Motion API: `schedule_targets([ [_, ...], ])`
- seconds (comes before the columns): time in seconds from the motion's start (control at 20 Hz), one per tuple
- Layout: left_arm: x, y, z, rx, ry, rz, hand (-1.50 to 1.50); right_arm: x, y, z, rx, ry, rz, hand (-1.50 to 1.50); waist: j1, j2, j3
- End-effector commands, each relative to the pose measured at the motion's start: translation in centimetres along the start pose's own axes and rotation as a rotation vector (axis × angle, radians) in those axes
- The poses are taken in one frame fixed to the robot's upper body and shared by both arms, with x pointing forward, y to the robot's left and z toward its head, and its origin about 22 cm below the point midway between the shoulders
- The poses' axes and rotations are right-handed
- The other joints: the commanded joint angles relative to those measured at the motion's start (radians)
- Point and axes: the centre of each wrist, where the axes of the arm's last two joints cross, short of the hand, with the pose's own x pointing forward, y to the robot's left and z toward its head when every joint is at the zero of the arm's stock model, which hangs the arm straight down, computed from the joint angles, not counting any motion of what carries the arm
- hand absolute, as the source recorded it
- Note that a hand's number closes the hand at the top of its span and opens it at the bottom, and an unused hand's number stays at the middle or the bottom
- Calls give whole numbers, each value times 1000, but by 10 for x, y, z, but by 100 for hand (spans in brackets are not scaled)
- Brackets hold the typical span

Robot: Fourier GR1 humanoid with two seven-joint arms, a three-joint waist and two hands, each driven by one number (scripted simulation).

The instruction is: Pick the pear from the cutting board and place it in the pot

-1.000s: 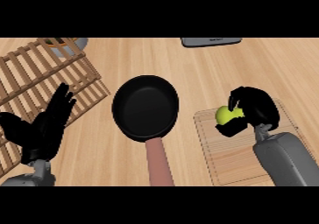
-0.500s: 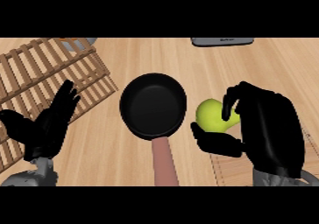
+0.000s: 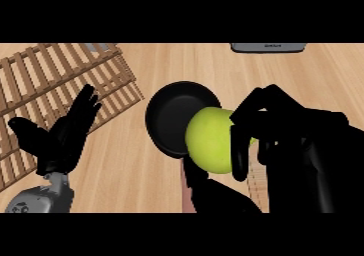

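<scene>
The right hand (image 3: 288,125), at the frame's centre right, is curling its fingers round the yellow-green pear (image 3: 211,142), holding it where it is overlapping the right rim of the black round pan (image 3: 170,117) on the light wooden table (image 3: 141,170). The left hand (image 3: 63,137) is resting open at lower left, over the slatted wooden rack (image 3: 52,75).

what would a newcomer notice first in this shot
The bright yellow-green pear stands out most, large at the view's centre, with the right hand curled round it from the right. Just behind it lies the black pot, whose right side the pear overlaps in this view. At the left, the left hand rests open, fingers up, over the wooden slatted rack.
</scene>
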Motion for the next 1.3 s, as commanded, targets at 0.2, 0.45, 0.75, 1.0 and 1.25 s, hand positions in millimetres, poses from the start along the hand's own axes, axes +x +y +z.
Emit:
schedule_targets([
  [0.2,-11,-8,5,-33,-9,-2,0,37,6,-55,39,231,41,150,32,9,0],
  [0.45,7,-4,-3,-25,-18,17,0,34,22,-77,105,271,81,150,23,9,2],
  [0.75,-21,-10,3,-31,-28,9,0,27,61,-110,168,272,91,150,24,14,2],
  [1.0,-4,-3,0,-47,-13,-4,0,4,91,-116,270,421,-47,150,48,16,3],
  [1.25,4,-22,-8,-51,-31,8,0,-8,114,-121,348,503,-197,-150,49,17,4],
])
